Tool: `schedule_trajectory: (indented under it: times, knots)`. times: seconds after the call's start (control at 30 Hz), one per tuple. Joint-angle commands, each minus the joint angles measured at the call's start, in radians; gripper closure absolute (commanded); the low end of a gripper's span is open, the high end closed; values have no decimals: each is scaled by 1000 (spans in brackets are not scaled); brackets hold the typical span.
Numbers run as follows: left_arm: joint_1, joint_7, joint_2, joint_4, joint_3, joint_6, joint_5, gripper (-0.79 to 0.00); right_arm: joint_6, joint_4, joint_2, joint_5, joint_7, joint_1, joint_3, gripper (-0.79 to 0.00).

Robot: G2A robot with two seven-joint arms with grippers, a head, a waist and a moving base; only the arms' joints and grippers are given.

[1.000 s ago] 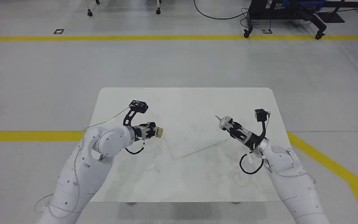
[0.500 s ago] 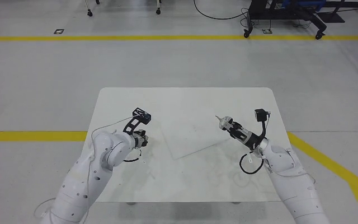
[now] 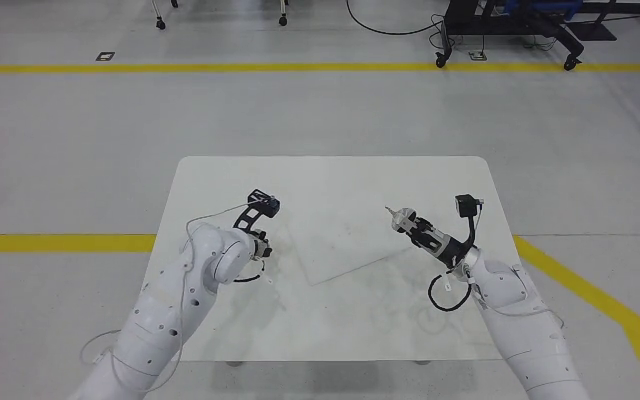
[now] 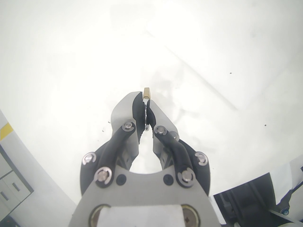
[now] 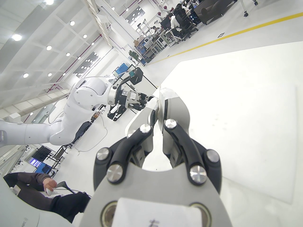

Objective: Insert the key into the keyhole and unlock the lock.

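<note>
The left gripper has its fingers pressed together on the small brass lock. Only one narrow brass end comes out beyond the fingertips, and a metal ring, probably the shackle, sits between the black pads. It hangs over the left part of the white table, pointing down at the surface. The right gripper is over the right part of the table, well apart from the left one. Its fingers are closed on a thin silver piece which I take to be the key, with the tip pointing to the far left. I judge the step in hand to be lowering the lock to the table, to set it down and grip it anew. To bring the lock and the key together afterwards, the left wrist should first turn so that the keyhole face looks toward the key tip; I cannot tell where that face looks at present. Then the two should meet on one straight line, slowly, with both grips firm so that nothing twists when the key is turned. As for writing, a dark printed mark sits on the white plate at the right gripper's base, cut by the edge. I see no readable label on the lock.
</note>
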Motion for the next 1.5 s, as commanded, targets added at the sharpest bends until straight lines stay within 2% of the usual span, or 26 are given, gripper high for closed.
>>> schedule_trajectory:
  times: [0.0, 0.07, 0.17, 0.37, 0.53, 0.67, 1.03, 1.47]
  knots:
    - [-5, -2, -4, 10, 7, -1, -7, 0, 0, 0, 0, 0, 0, 0, 0, 0]
    - [-10, -4, -7, 18, 12, 0, -4, -28, 0, 0, 0, 0, 0, 0, 0, 0]
    - [-14, -7, -10, 28, 16, -2, -1, 0, 0, 0, 0, 0, 0, 0, 0, 0]
    - [-15, -15, -13, 39, 15, -14, 4, 0, 0, 0, 0, 0, 0, 0, 0, 0]
    - [-11, -24, -13, 37, 8, -19, 6, -31, 0, 0, 0, 0, 0, 0, 0, 0]
    - [-5, -28, -13, 35, 3, -25, 8, -89, 0, 0, 0, 0, 0, 0, 0, 0]
    - [5, -33, -16, 36, 1, -33, 24, -62, 0, 0, 0, 0, 0, 0, 0, 0]
    - [22, -73, -11, 11, -36, -53, 21, -105, 0, 0, 0, 0, 0, 0, 0, 0]
